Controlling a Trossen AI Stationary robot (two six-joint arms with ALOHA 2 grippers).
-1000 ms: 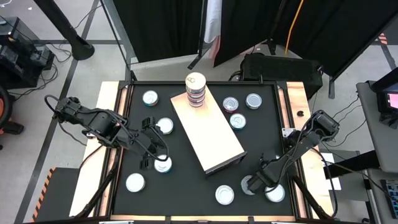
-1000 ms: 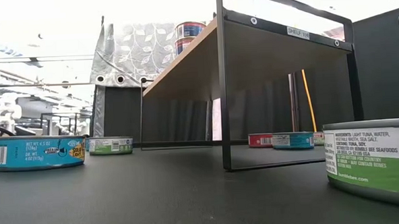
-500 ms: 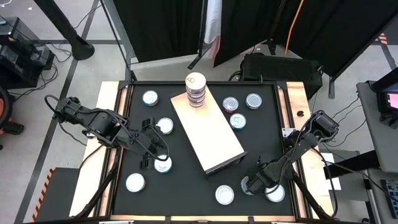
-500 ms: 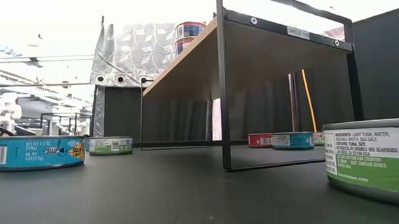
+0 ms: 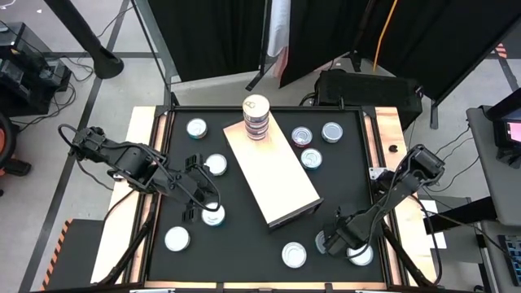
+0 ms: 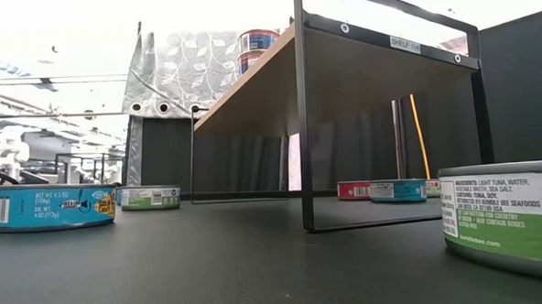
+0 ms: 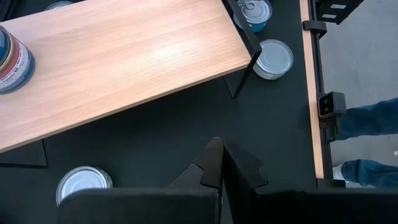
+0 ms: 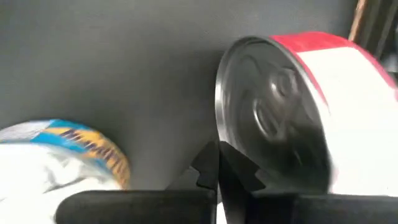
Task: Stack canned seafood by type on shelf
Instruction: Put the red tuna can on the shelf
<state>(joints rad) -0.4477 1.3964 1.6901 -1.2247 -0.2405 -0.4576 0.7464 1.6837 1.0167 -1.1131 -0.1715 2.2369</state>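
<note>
Black tabletop (image 5: 244, 236), flanked by pale wooden side boards (image 5: 140, 130). Black curtain (image 5: 212, 37) hanging behind the table. Orange cable (image 5: 381, 32) running down over the curtain. Leaf-patterned grey cloth (image 6: 185, 69) seen in the low view. Person's legs in blue jeans (image 7: 367, 118) beside the table edge. Black cables (image 5: 456, 146) on the grey floor.

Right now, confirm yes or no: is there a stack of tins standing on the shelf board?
Yes. In the high view a stack of tins stands at the far end of the pale shelf, the rest of the board bare.
</note>
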